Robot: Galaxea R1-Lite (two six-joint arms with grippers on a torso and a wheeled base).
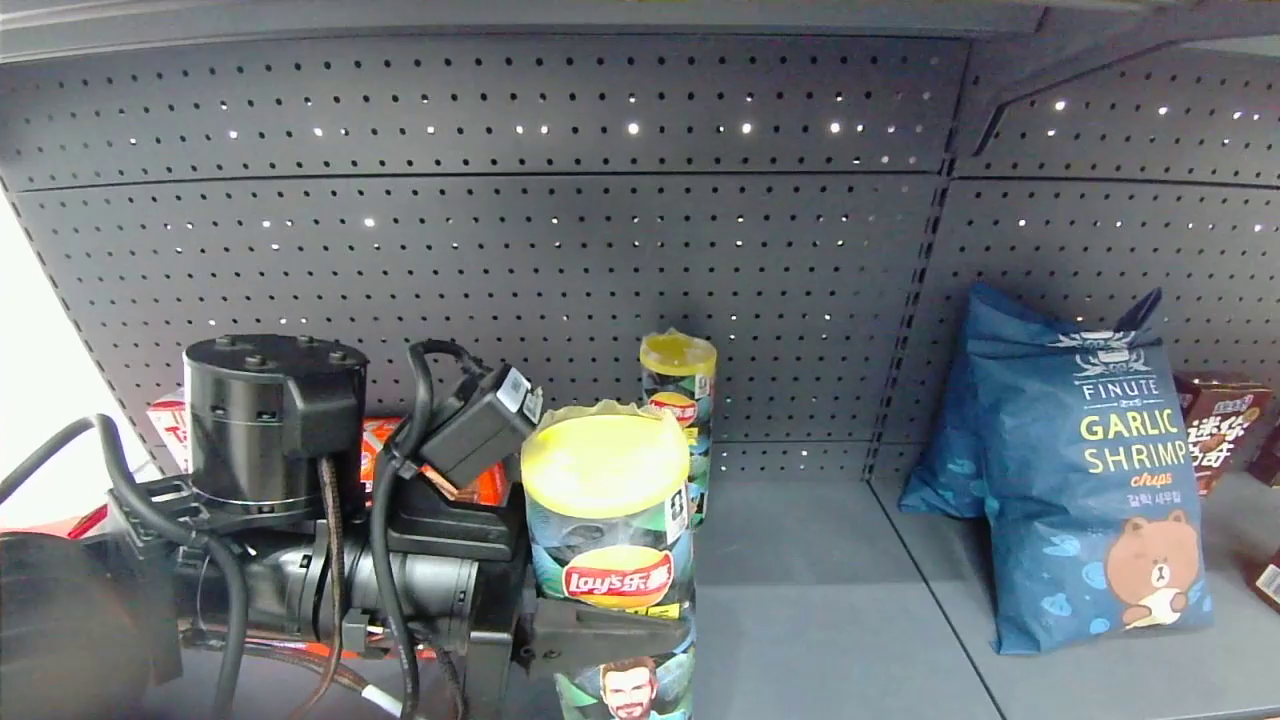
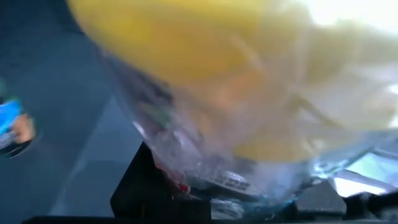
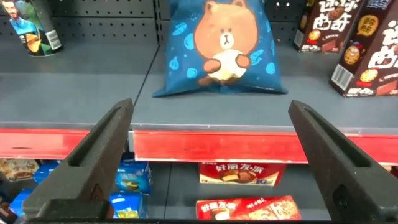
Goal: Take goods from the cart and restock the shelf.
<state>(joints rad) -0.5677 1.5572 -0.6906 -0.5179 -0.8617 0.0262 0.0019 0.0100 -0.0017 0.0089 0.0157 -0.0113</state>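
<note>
The shelf (image 1: 800, 600) is faced by both arms. Blue bags (image 1: 1090, 480) are leaned at its right, seemingly two, one tucked behind the other. Two cans are counted. The held can (image 1: 610, 510) is kept upright, long axis vertical, in the left gripper (image 1: 610, 640), with the fingers clamped on its middle. The back can (image 1: 678, 400) is stood just behind it, by the rear wall. Bare shelf is seen between cans and bags. The right gripper (image 3: 210, 109) is held before the bags, fingers wide and carrying nothing.

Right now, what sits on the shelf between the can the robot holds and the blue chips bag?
Nothing. In the head view, bare grey shelf lies between the held can and the blue bag; a second can stands farther back.
</note>
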